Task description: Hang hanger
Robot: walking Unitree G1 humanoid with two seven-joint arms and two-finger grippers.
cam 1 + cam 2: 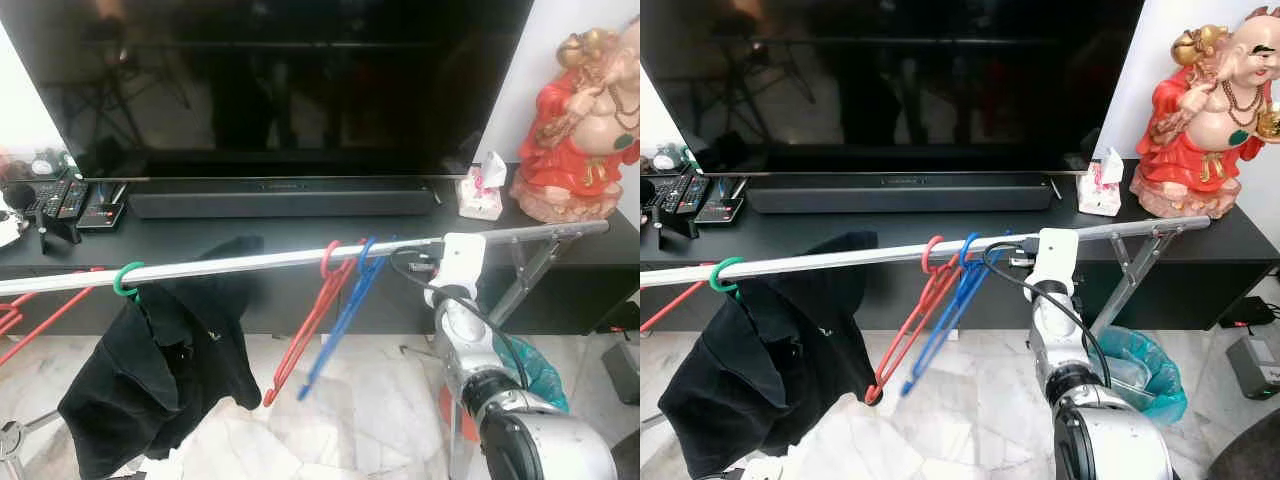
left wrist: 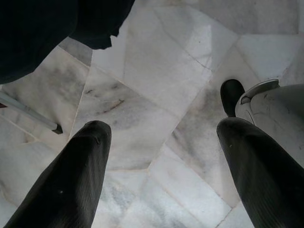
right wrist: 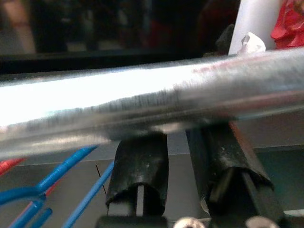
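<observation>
Your right gripper (image 3: 183,190) has its two fingers (image 3: 138,171) close together right under the rail (image 1: 240,262), holding nothing. The blue hanger (image 1: 345,300) hangs on the rail just beside it, next to the red hanger (image 1: 310,320), toward the rail's right end. Pull back too fast and you could bump the rail. That may shake the blue hanger off. Your left gripper (image 2: 164,175) hangs wide open over the floor (image 2: 156,85).
</observation>
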